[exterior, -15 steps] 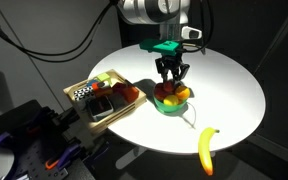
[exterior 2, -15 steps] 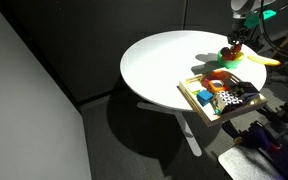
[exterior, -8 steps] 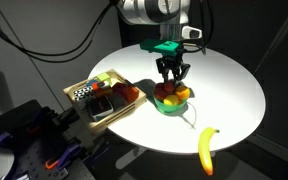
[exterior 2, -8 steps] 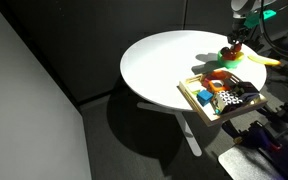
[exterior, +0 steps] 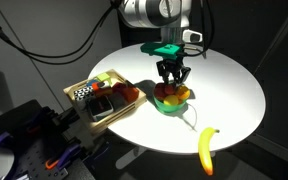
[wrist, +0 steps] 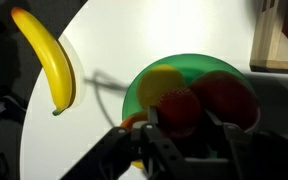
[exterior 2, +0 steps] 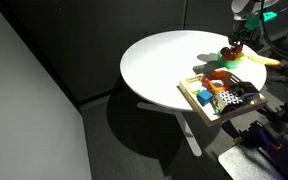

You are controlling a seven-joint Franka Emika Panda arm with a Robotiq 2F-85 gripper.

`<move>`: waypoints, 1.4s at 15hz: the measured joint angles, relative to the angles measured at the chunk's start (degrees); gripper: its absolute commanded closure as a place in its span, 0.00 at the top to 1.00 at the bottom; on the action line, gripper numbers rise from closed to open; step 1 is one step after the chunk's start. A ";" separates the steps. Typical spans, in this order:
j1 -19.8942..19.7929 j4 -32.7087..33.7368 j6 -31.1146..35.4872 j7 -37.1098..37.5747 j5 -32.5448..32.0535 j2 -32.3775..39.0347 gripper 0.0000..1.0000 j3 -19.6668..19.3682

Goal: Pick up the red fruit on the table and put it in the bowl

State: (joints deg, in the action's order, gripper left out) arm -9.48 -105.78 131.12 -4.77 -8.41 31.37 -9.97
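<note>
The small green bowl (exterior: 170, 107) stands mid-table and shows in both exterior views (exterior 2: 229, 59). In the wrist view its rim (wrist: 199, 62) rings a yellow fruit (wrist: 162, 80), a red fruit (wrist: 232, 95) and an orange piece (wrist: 134, 122). My gripper (wrist: 182, 125) hangs straight over the bowl (exterior: 171, 80). Its two fingers sit against either side of another red fruit (wrist: 181, 108), which is high in the bowl above the other fruit. I cannot tell whether it rests on them.
A banana (exterior: 207, 148) lies on the white round table near its edge, also in the wrist view (wrist: 46, 55). A square wooden tray (exterior: 104, 97) with several items stands beside the bowl (exterior 2: 219, 95). The table edge drops off close by.
Almost nothing. The arm has shifted very slightly above the bowl; the fingers still flank the red fruit.
</note>
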 measured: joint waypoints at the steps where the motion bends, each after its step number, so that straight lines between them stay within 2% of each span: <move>1: 0.00 0.00 0.00 0.04 0.00 0.10 0.71 -0.04; 2: 0.00 0.00 0.00 0.07 0.00 0.17 0.72 -0.07; 6: 0.00 0.03 0.00 0.16 0.00 0.29 1.00 -0.21; 16: -0.60 0.25 -0.29 0.16 0.02 -1.07 1.00 -0.33; 21: -1.11 -0.05 -3.45 0.08 0.02 -3.32 1.00 -0.33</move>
State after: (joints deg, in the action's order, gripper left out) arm -10.59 -105.83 127.67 -4.69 -8.38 28.05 -10.30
